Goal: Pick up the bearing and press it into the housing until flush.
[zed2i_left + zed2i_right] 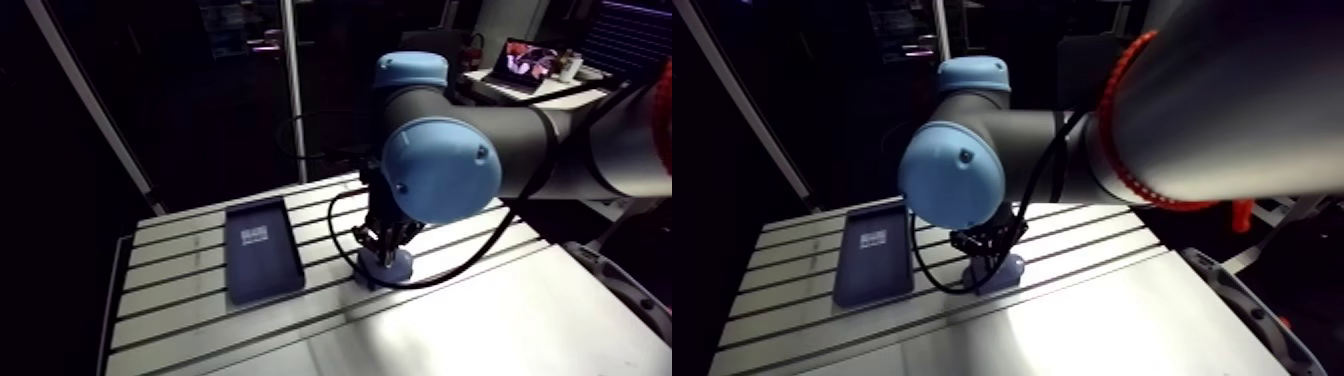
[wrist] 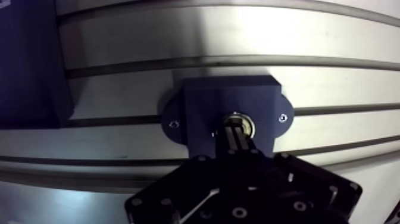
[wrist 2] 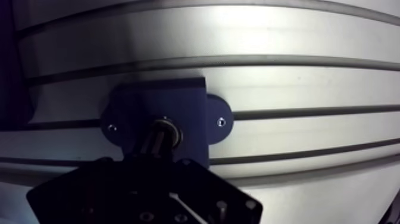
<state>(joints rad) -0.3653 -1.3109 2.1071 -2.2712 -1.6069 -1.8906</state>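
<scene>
A dark blue housing (image 2: 205,104) with two screw ears sits on the slotted table (image 2: 333,53). The metal ring of the bearing (image 2: 246,124) shows in its round bore. My gripper (image 2: 237,132) is straight above the bore. Its two fingers (image 2: 233,140) are shut against each other, with their tips on the bearing's middle. How deep the bearing sits is hidden by the fingers. In the arm view the gripper (image 1: 383,245) stands on the housing (image 1: 398,268) near the table's middle.
A dark flat tray (image 1: 262,250) with a white label lies on the table (image 1: 500,310) left of the housing. Its edge (image 2: 30,71) shows beside the housing in the wrist view. T-slots run across the table.
</scene>
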